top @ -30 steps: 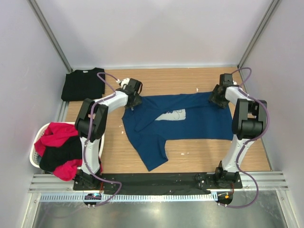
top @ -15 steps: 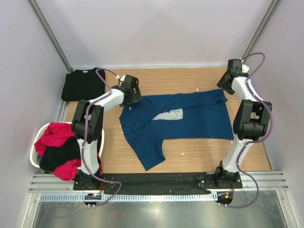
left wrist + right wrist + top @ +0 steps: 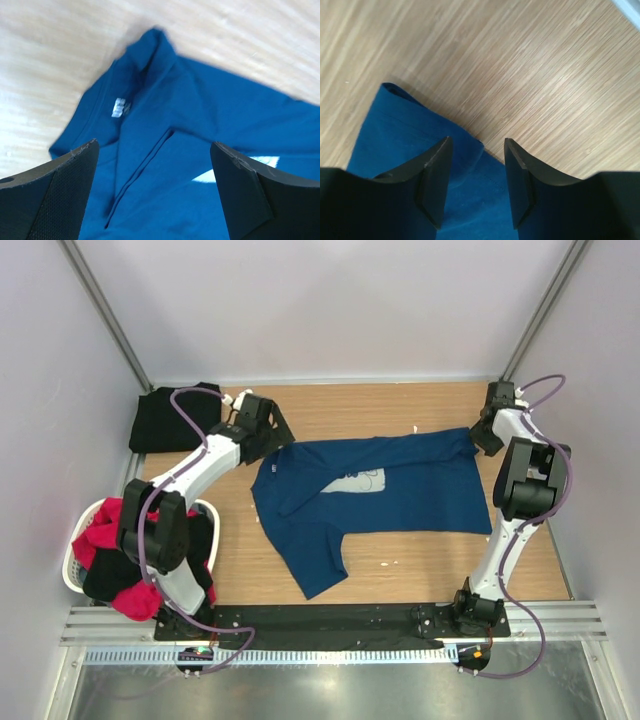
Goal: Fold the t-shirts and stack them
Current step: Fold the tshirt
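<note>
The navy blue t-shirt (image 3: 400,498) lies spread across the middle of the table, its pale print (image 3: 362,480) partly folded under and one sleeve trailing toward the front. My left gripper (image 3: 272,432) is open and empty just off the shirt's back left collar corner. In the left wrist view the gripper (image 3: 154,145) frames the collar and its white label (image 3: 117,106). My right gripper (image 3: 483,438) is half open and closing on the shirt's back right corner; the right wrist view shows the gripper (image 3: 477,140) above that blue corner (image 3: 395,135).
A folded black t-shirt (image 3: 172,418) lies at the back left corner. A white basket (image 3: 72,570) off the table's left side holds a red t-shirt (image 3: 125,523) and a black one (image 3: 130,565). Bare wood shows behind and in front of the navy shirt.
The left gripper has opened wider and risen above the navy shirt, and the right has moved toward the back right. The shirt still lies about as wide as before.
</note>
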{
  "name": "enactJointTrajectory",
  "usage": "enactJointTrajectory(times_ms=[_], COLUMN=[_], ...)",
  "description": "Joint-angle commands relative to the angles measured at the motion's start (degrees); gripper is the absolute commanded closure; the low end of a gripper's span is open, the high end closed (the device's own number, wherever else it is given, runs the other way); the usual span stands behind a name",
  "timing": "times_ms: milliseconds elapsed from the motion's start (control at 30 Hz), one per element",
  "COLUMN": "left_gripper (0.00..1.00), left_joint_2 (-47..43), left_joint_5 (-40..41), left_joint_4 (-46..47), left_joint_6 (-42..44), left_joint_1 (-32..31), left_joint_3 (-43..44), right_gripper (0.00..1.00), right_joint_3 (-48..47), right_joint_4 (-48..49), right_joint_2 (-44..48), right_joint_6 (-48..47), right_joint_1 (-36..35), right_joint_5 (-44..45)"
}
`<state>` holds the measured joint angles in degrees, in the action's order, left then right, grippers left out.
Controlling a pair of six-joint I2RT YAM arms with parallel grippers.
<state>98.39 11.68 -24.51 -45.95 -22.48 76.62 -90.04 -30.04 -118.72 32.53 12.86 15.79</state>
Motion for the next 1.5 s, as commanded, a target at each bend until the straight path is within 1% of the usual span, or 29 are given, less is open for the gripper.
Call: enactJointTrajectory(times_ms=[0, 133, 233, 300, 333, 467, 533, 567, 667, 700, 800, 967, 1067, 1133, 1367, 1467], left_gripper=[0.07, 0.07, 0.08, 0.09, 0.09, 0.11, 0.13, 0.13, 0.19, 0.22, 0.25, 0.26, 0.30, 0.33, 0.35, 0.39], left_joint_2=[-1.88, -3.11, -4.17, -4.78, -4.96, -5.31, -5.22, -5.31, -5.66, -5.75, -5.58, -4.09, -3.29, -2.42, -2.77, -2.06], left_joint_5=[-1.66, -2.01, -2.36, -2.72, -2.80, -3.68, -4.30, -4.82, -5.79, -6.14, -7.29, -10.80, -11.33, -13.61, -12.30, -13.17], left_joint_4=[-1.94, -3.43, -4.23, -4.84, -5.63, -8.27, -8.71, -8.71, -7.92, -7.66, -6.07, -5.90, -5.55, -5.20, -5.28, -5.02], left_joint_6=[-3.08, -4.76, -6.16, -6.78, -7.48, -9.94, -11.69, -13.88, -18.01, -18.64, -19.96, -18.39, -18.73, -19.17, -18.74, -18.30], left_joint_1=[0.24, 0.24, 0.16, 0.24, 0.16, 0.16, 0.24, 0.16, -0.55, -0.90, -2.39, -2.92, -2.83, -2.83, -2.83, -2.83], left_joint_3=[-1.73, -2.96, -4.02, -4.37, -4.55, -4.63, -5.34, -5.78, -9.20, -11.03, -12.98, -13.60, -15.09, -15.62, -16.33, -16.41], right_gripper=[0.50, 0.53, 0.61, 0.74, 0.83, 0.99, 0.99, 0.99, 0.99, 0.99, 0.99, 0.99, 0.99, 0.99, 0.99, 0.99], right_joint_3=[0.48, 0.56, 1.27, 1.45, 1.45, 1.45, 1.53, 1.53, 1.27, 1.10, 1.09, 2.67, 3.20, 3.29, 2.85, 2.85], right_joint_4=[3.41, 3.24, 3.50, 3.50, 3.41, 3.41, 3.50, 3.50, 3.06, 3.06, 3.06, 4.64, 5.00, 5.17, 5.52, 5.43], right_joint_2=[0.07, -1.34, -1.61, -1.43, -1.08, 0.23, 0.68, 0.77, 1.29, 1.73, 2.26, 3.14, 3.23, 3.40, 3.32, 3.14], right_joint_6=[2.09, 2.09, 1.92, 1.83, 1.83, 1.48, 1.22, 1.04, 0.25, -0.36, -0.46, -0.19, -0.45, -0.45, -0.37, -0.45], right_joint_1=[-0.03, -0.03, 0.14, 0.15, 0.15, 0.15, 0.23, 0.23, 0.41, 0.50, 1.20, 1.73, 1.73, 1.73, 1.73, 1.73], right_joint_5=[0.21, 0.20, 0.47, 0.47, 0.47, -0.50, -1.02, -1.11, -1.29, -1.55, -2.52, -3.84, -3.75, -4.19, -4.72, -4.54])
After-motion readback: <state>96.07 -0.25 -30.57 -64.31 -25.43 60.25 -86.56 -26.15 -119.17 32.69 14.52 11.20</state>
